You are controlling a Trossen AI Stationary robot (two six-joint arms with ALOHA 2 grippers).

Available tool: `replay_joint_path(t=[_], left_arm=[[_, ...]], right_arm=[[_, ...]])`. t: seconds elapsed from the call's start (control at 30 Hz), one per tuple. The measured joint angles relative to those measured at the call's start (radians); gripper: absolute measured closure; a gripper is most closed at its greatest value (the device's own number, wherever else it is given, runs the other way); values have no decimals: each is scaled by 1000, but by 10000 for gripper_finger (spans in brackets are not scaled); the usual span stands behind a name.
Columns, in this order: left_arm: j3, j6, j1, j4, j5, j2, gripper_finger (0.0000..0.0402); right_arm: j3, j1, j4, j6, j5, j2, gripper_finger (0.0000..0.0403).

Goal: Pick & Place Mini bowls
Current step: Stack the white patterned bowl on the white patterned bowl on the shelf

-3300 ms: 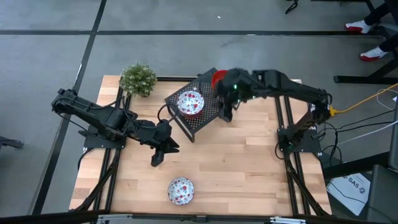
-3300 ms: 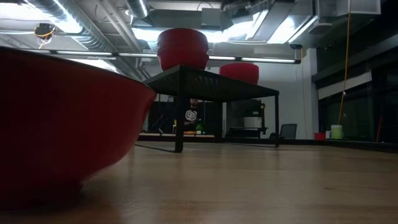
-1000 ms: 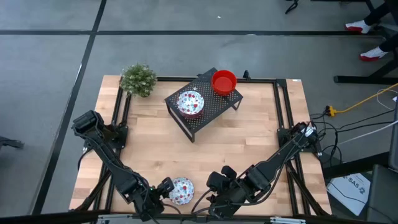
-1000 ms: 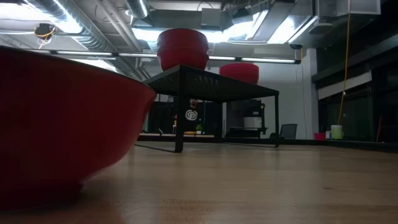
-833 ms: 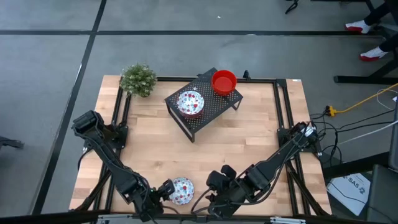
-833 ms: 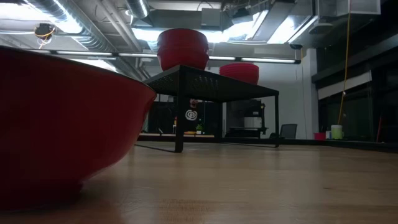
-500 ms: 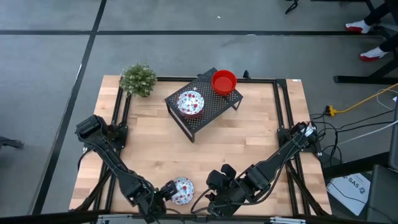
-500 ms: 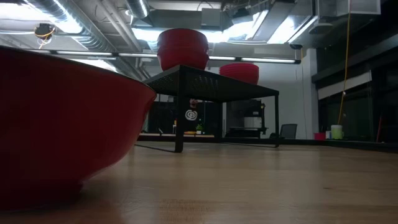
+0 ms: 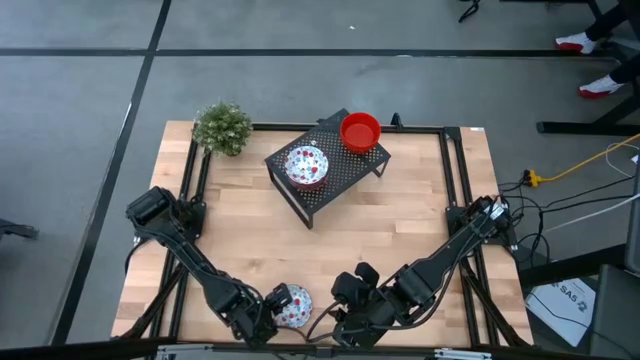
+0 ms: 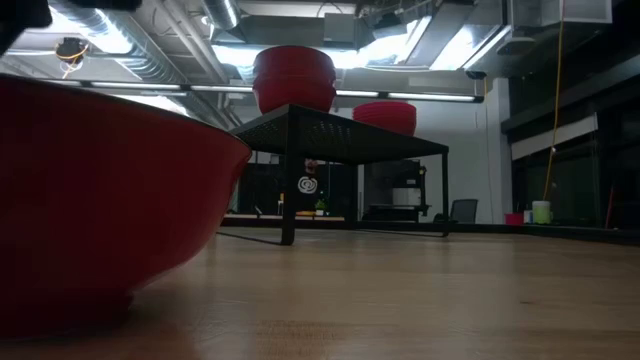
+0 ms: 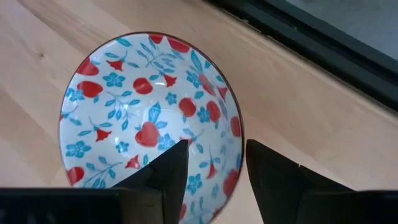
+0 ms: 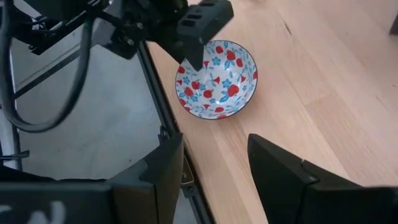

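Observation:
A white mini bowl with red and blue flowers (image 9: 291, 305) stands on its base near the table's near edge. It shows in the left wrist view (image 11: 137, 124), in the right wrist view (image 12: 217, 81), and from outside as a red wall in the low view (image 10: 100, 200). My left gripper (image 11: 216, 171) is open over the bowl's rim, one finger inside and one outside. It also shows in the high view (image 9: 267, 306). My right gripper (image 12: 214, 168) is open and empty just right of the bowl, also in the high view (image 9: 340, 322). A second floral bowl (image 9: 306, 165) and a red bowl (image 9: 360, 131) sit on the black mesh rack (image 9: 335, 180).
The rack stands at the far middle of the table, with a small green potted plant (image 9: 222, 127) at the far left corner. Black frame rails (image 9: 455, 180) run along the table's sides. Bare wood (image 9: 390, 240) lies between the rack and the near edge.
My left gripper has gone toward the table's near edge, up to the floral bowl at the near edge, and now stands over its rim. The bowl has stayed in place.

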Motion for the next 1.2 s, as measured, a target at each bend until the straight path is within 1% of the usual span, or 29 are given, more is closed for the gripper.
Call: replay_joint_path(t=[0.2,0.33,0.43,0.7,0.93,1.2], left_arm=[[0,-9,7,18,-3,17,254],[0,-31,7,27,-6,17,272],[0,-60,7,28,-5,17,297],[0,-113,6,38,-14,16,388],[1,-196,6,60,-18,10,394],[34,-240,-2,63,-31,-25,396]], right_arm=[[0,0,0,-1,0,0,224],[0,0,0,-5,0,0,224],[0,0,0,-8,0,0,224],[0,0,0,-8,-1,0,224],[0,0,0,-9,-32,0,224],[0,0,0,-25,-122,0,224]])
